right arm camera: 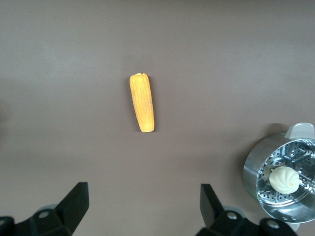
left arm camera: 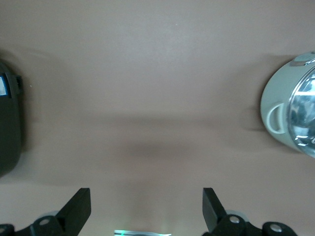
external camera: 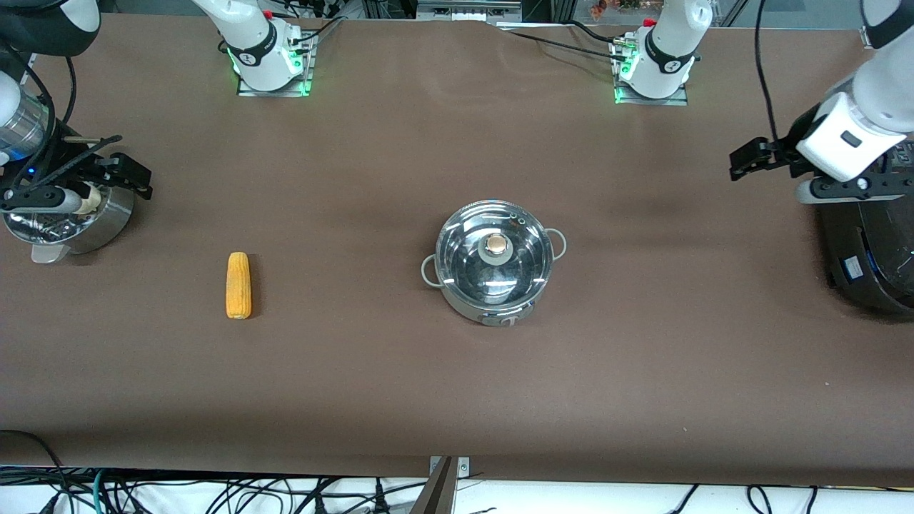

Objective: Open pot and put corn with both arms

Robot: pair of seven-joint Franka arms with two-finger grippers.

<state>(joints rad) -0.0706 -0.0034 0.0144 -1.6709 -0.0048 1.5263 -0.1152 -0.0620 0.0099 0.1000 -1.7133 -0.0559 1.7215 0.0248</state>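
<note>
Pot (external camera: 494, 261) lidded, corn (external camera: 238, 285) apart; no legible writing.

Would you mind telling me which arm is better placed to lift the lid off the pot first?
Probably the left: the left gripper, open, hangs toward the pot's end, pot in its view. The right gripper, also open, sits nearer the corn.

Black cooker (external camera: 875, 250) cut off at front view's edge, steamer pot (external camera: 78, 218) partly hidden under right gripper (external camera: 125, 171), pot (left arm camera: 295, 113) cropped in left wrist view.
</note>
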